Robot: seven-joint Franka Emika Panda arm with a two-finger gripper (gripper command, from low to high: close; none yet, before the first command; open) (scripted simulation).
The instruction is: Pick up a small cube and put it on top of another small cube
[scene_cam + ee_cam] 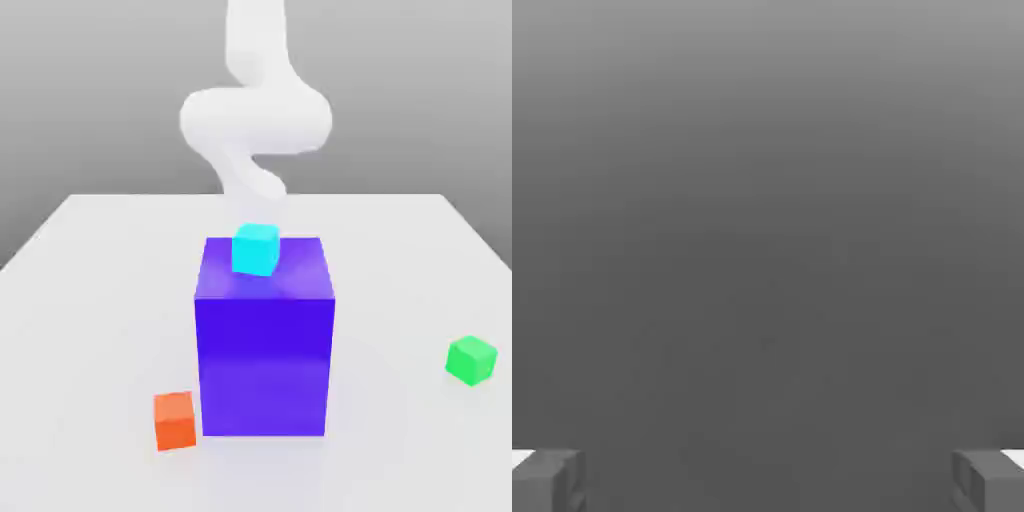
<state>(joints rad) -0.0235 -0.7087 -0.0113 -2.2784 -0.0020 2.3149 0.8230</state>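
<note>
The small cubes are in view. A big purple-blue block [264, 345] stands in the middle of the white table [90, 300], with a little cyan cube [255, 249] resting on its top near the far edge. My white arm [255, 120] curls down behind the block, and the block hides its lower end. In the hand view my gripper [768, 480] is open, its two grey fingertips [547, 480] set wide apart with nothing between them and only plain grey beyond.
A little orange cube [175, 420] sits on the table against the block's front corner on the exterior view's left. A little green cube [471, 359] lies alone toward the exterior view's right edge.
</note>
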